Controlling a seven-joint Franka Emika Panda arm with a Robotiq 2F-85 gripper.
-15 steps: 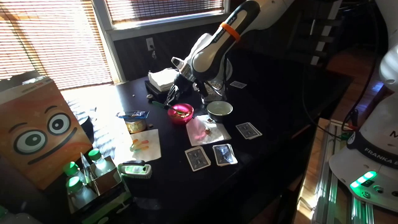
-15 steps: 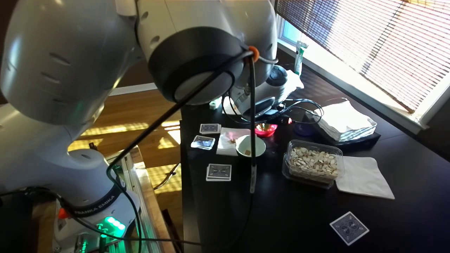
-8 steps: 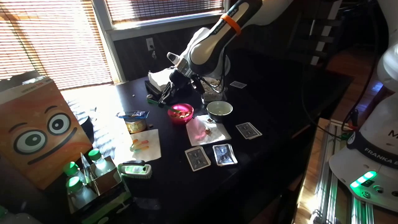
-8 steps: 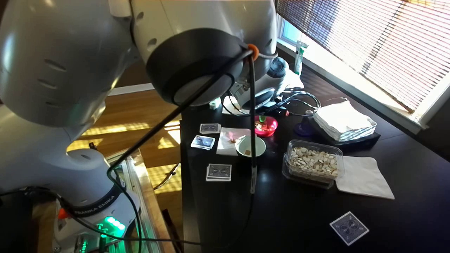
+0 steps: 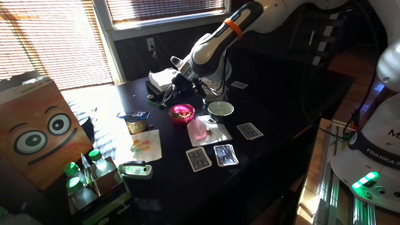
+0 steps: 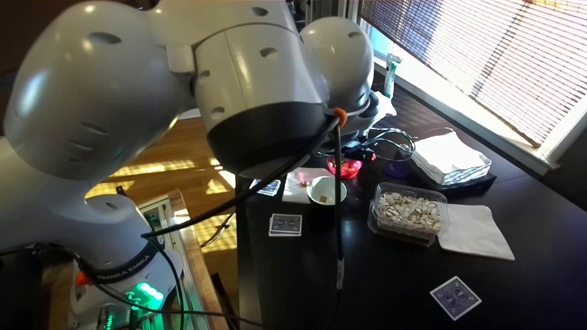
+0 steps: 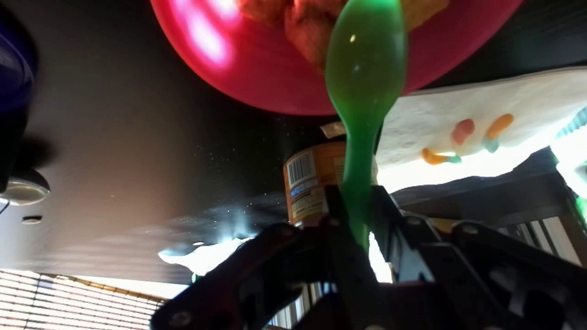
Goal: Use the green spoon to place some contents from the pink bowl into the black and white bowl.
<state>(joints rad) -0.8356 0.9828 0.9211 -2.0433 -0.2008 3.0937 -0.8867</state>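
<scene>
In the wrist view my gripper [image 7: 357,195] is shut on the green spoon [image 7: 364,64], pinching its handle. The bowl of the spoon points away from the jaws and overlaps the pink bowl [image 7: 270,89], with its tip cut off by the frame's top edge. Orange-red pieces lie in the pink bowl, and no piece clearly shows on the spoon. In an exterior view the gripper [image 5: 162,107] stands just beside the pink bowl [image 5: 182,119]. The black and white bowl [image 5: 221,116], dark outside and pale inside, stands close by; a small brown piece lies in it.
A clear tub of pale flakes [image 6: 408,213] and a napkin stack [image 6: 449,156] stand near the bowls. Around them are a can [image 5: 136,127], card piles [image 5: 199,159], a brush [image 5: 136,171], a bottle carrier [image 5: 107,184] and a large orange box [image 5: 37,131].
In an exterior view the gripper and spoon have shifted slightly. The spoon's head has gone from the bowl's middle to its left side. The upper arm has swung lower.
</scene>
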